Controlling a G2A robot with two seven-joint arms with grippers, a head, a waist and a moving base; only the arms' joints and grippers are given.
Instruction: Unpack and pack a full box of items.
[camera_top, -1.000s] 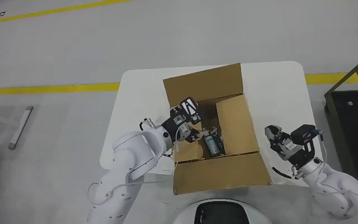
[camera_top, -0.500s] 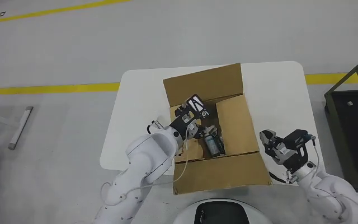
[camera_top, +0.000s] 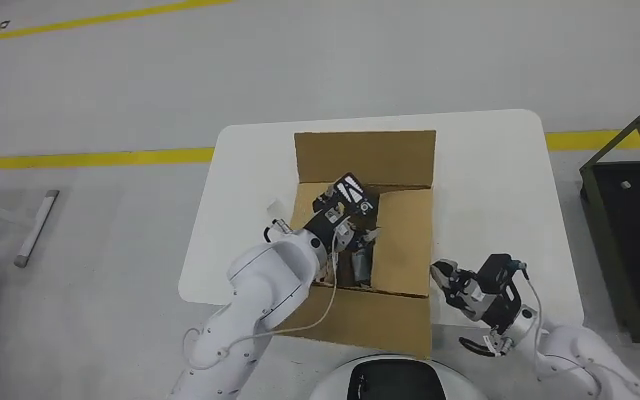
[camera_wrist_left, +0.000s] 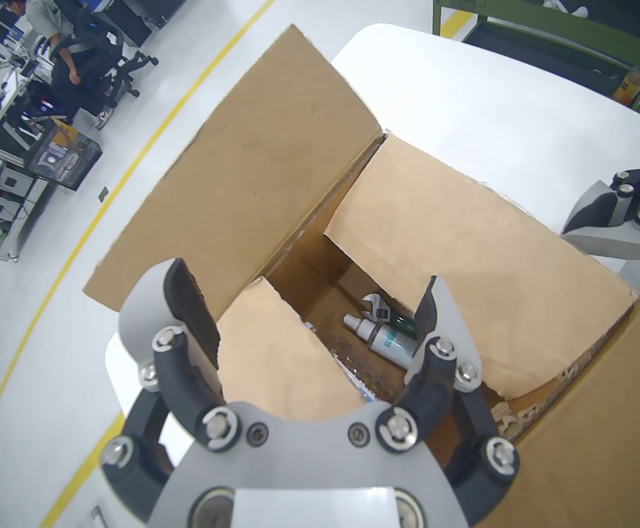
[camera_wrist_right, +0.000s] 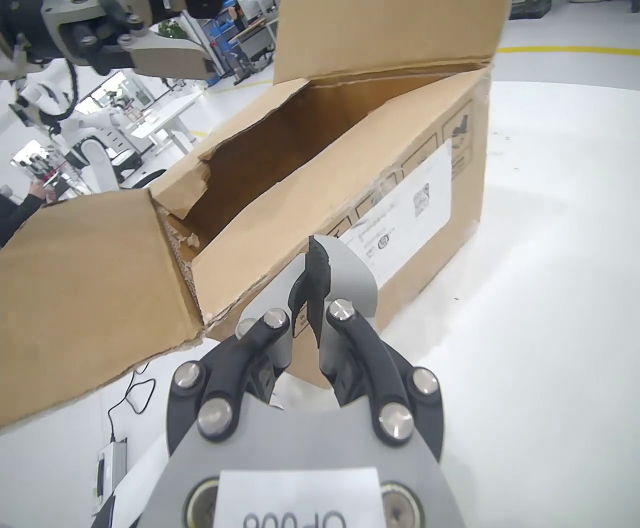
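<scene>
My left gripper (camera_wrist_left: 302, 280) hangs over the mouth of the box (camera_top: 365, 160), at the centre of the top view. Its fingers are spread wide and hold nothing. My right gripper (camera_wrist_right: 312, 250) sits low at the lower right of that view, just beside the box's outer wall, with its pads pressed together on nothing.

The flaps are open, one of them torn along its edge. Down inside I can see a spray bottle (camera_wrist_left: 385, 342), a wrench (camera_wrist_left: 382, 312) touching it, and some clear packaging I cannot make out. Almost every item I can see lies inside the box, so I judge the unpacking has hardly begun. Each piece has to come out and then go back in.

The tabletop (camera_top: 490, 150) is white with rounded corners. Around it the floor (camera_top: 120, 80) is pale grey with a yellow line (camera_top: 100, 157) running across the left of the frame, and a dark green rack (camera_top: 610, 215) stands at the right edge.
</scene>
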